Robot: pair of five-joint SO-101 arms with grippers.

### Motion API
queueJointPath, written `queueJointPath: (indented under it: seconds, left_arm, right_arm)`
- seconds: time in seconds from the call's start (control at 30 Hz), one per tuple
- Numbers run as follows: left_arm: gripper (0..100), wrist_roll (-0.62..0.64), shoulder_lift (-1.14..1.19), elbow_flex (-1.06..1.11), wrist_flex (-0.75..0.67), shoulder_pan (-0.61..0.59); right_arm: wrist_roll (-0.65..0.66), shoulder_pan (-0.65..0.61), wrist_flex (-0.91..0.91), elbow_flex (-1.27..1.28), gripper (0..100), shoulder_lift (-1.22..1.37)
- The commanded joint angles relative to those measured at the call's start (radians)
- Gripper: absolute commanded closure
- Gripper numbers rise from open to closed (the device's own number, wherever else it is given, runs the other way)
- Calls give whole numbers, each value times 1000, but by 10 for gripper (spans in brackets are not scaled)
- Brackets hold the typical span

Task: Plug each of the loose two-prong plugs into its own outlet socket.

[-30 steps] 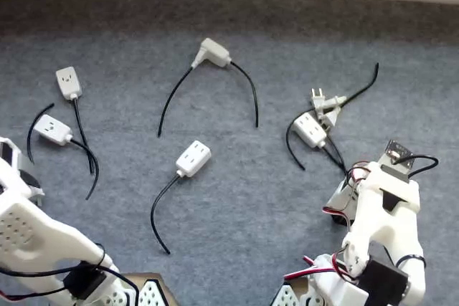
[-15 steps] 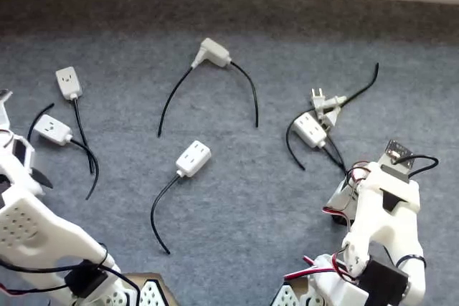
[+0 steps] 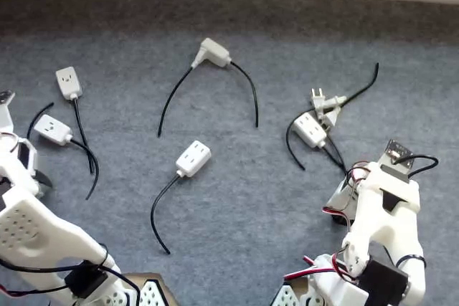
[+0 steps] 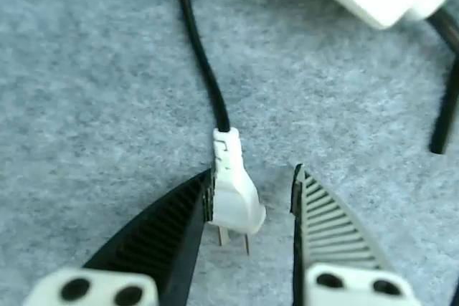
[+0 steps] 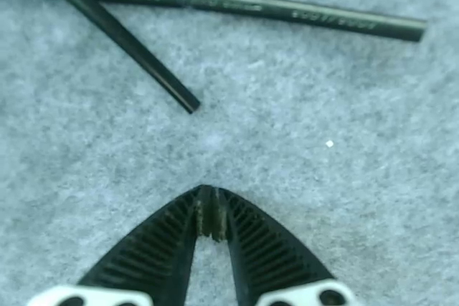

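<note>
Here, your grey carpet (image 3: 237, 198) holds everything; the left arm (image 3: 29, 227) sits at its near-left corner, the right arm (image 3: 380, 227) at the near-right. A white socket (image 3: 193, 157) lies mid-carpet. Your left gripper (image 4: 252, 175) is spread around a white plug (image 4: 233, 195) lying flat on the carpet, with one finger touching its side; your right gripper (image 5: 208, 195) is pressed together, holding nothing, near two black cable ends (image 5: 188, 105).

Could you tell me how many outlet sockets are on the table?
4 sockets: two at the left, one in the middle, one at the right. The white piece at the back may be another.
</note>
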Motion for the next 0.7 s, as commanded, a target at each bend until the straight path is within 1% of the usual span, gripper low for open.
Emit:
queueJointPath:
  seconds: [0.0, 0.5, 0.67]
  left_arm:
    - [804, -6, -5, 2, -8, -19]
    - [804, -11, -10, 16, -25, -24]
    - [804, -83, -12, 16, -80, -71]
  right_arm:
    - [-8, -7, -36, 7, 989, -7]
    - [-8, -5, -36, 7, 989, -7]
    - [-8, -7, -36, 7, 989, -7]
